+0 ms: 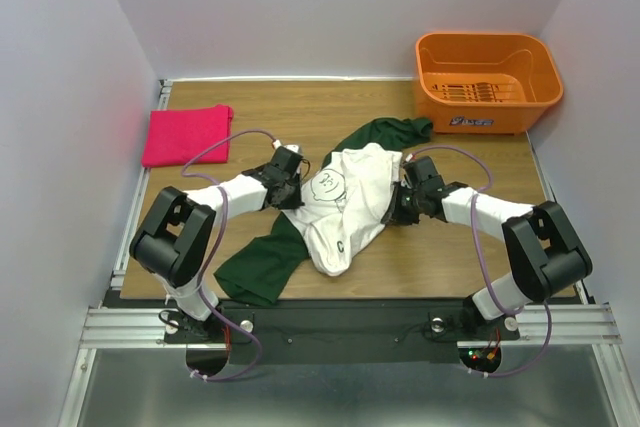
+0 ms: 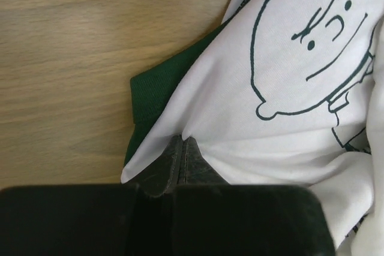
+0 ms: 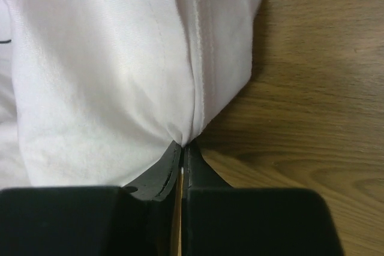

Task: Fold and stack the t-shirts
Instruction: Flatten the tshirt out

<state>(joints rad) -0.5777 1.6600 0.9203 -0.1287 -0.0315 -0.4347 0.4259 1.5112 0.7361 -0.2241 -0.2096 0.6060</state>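
The white tee (image 1: 345,212) lies rumpled in the middle of the table (image 1: 300,107), stretched between the two arms, print side up, so the cartoon face (image 2: 312,46) shows toward its left half (a round head, brows, two dot eyes and a flat mouth, drawn in dark line). One green sleeve (image 1: 385,134) spills out on the far side, pointing roughly toward the basket (image 1: 487,82). A bigger green flap (image 1: 262,262) trails to the near left and ends just beside the left arm's elbow. The left claw (image 2: 183,148) is closed, its tips pinching a fold of white cloth at the tee's left edge, right beside a strip of green that peeks out from under the white. The right claw (image 3: 182,151) is closed as well, biting the tee's right edge; the cloth gathers into a crease that runs up from the tips, alongside a stitched hem. Both claws sit low, down at the wood. The pink tee (image 1: 186,134) rests in the far left corner, folded into a flat, rough rectangle, well apart from the white one, and neither arm touches it. The orange basket stands in the far right corner, the white tee's far sleeve reaching up to its near left corner, its slotted floor in view from above.
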